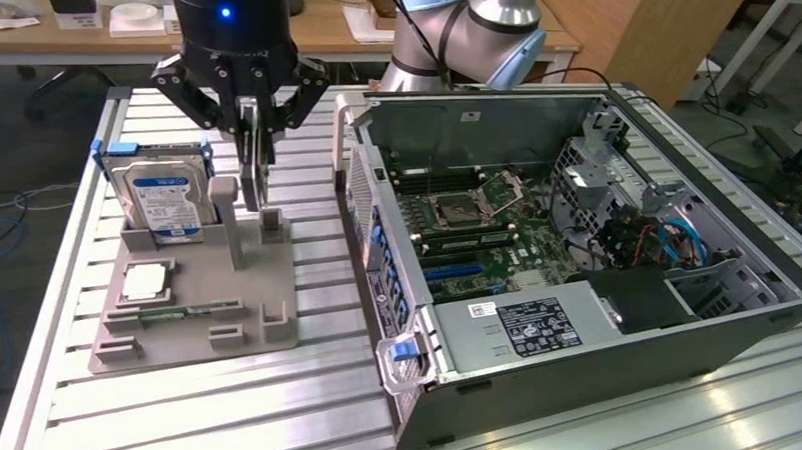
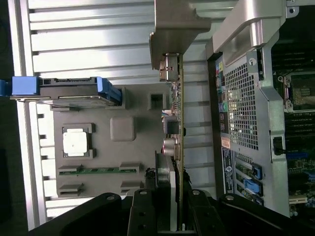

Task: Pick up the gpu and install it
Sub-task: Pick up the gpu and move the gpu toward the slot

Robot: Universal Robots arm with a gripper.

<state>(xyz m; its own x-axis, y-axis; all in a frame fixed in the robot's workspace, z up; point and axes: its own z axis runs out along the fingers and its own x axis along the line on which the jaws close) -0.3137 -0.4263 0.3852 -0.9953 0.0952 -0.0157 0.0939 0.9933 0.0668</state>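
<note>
— Where's your gpu (image 1: 258, 185)?
— The gripper (image 1: 255, 132) is closed on it, upright, just above the grey tray (image 1: 259, 290) on your slatted table (image 1: 167, 407), beside the open case (image 1: 636, 378); a wooden desk (image 1: 321, 27) stands behind.

The exterior camera is looking down at a slant from high beside the slatted metal table (image 1: 167, 417). It is standing far enough back to be taking in the grey parts tray (image 1: 258, 300) at the exterior view's left, the open computer case (image 1: 717, 346) at its right, and desks behind. The wrist camera is sitting close behind the gripper (image 2: 176, 196), facing down past it along the edge of the gpu (image 2: 180, 123). Both views are sharing the tray, the hard drive (image 1: 162, 202), the gpu and the case's rear panel (image 2: 241, 98).
</note>
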